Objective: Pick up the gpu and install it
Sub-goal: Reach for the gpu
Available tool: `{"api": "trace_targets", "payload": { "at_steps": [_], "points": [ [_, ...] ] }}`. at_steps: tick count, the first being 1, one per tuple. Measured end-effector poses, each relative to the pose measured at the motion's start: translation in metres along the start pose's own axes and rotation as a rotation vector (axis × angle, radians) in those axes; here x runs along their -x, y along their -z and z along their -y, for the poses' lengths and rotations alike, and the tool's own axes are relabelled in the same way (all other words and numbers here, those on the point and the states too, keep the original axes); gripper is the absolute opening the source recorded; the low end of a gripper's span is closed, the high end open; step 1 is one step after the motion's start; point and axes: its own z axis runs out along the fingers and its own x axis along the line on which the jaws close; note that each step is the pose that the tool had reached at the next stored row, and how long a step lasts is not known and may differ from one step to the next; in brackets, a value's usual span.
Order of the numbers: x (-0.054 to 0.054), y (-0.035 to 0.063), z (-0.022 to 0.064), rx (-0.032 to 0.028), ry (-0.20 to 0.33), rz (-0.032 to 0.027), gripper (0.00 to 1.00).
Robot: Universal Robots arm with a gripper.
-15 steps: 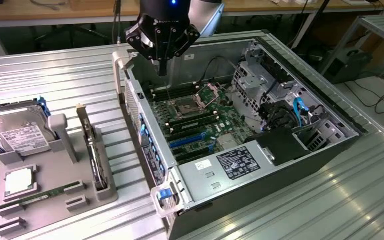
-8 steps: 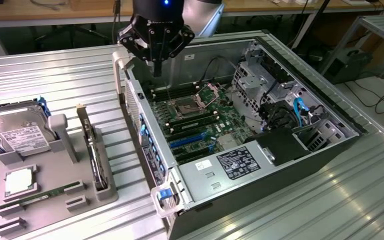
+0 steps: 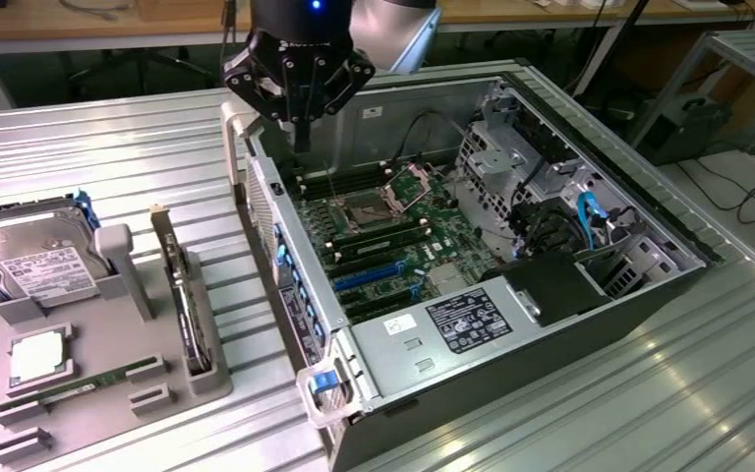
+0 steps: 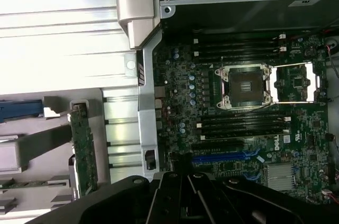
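Note:
The gpu is a long dark card with a pale bracket strip, standing on edge in a slot of the grey holder tray at the exterior view's left. In the wrist view the gpu appears as a narrow green board beside the case wall. My gripper hangs above the far corner of the open computer case, well away from the card. Its fingers are shut together and hold nothing. The gripper sits over the motherboard, close to the blue expansion slots.
A silver hard drive, a square processor and a green RAM stick share the grey tray. Inside the case are the open CPU socket, blue slots, cables and drive cages. Ribbed metal tabletop surrounds everything.

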Motion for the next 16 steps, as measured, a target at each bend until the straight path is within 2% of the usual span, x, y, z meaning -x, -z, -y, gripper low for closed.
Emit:
{"api": "trace_targets", "payload": {
  "at_steps": [16],
  "points": [
    [-0.018,0.0005,0.0013,0.0,0.0,0.0,0.11]
  ]
}}
